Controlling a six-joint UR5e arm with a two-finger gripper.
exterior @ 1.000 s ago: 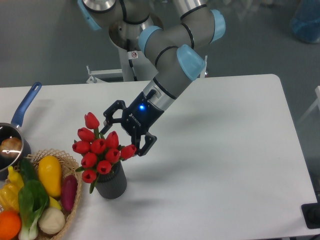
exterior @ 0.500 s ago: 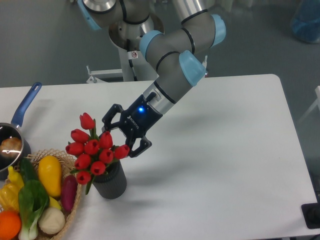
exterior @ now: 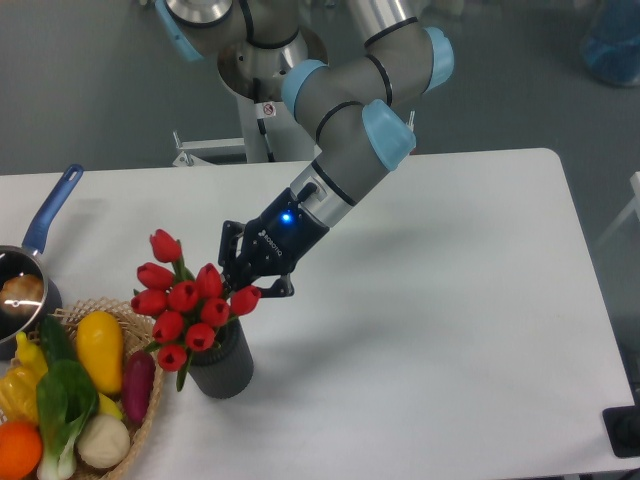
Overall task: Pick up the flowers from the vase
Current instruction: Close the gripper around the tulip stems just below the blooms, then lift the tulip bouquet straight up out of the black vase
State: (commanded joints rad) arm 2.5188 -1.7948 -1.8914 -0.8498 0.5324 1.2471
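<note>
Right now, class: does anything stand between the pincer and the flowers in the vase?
Nothing visible does. The pincer is right at the flowers, fingers closing among the blooms on their right side, above the vase.

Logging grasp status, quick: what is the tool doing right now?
Tool: closed on the flowers, which are in the vase.

A white table [exterior: 450, 300] carries a wicker basket [exterior: 150, 415] at its left front edge, filled with a yellow squash [exterior: 99, 350], a purple eggplant [exterior: 137, 385], bok choy [exterior: 62, 400], an orange [exterior: 18, 448] and a white onion [exterior: 104, 441]. Behind it sits a blue-handled pot [exterior: 25, 285].
</note>
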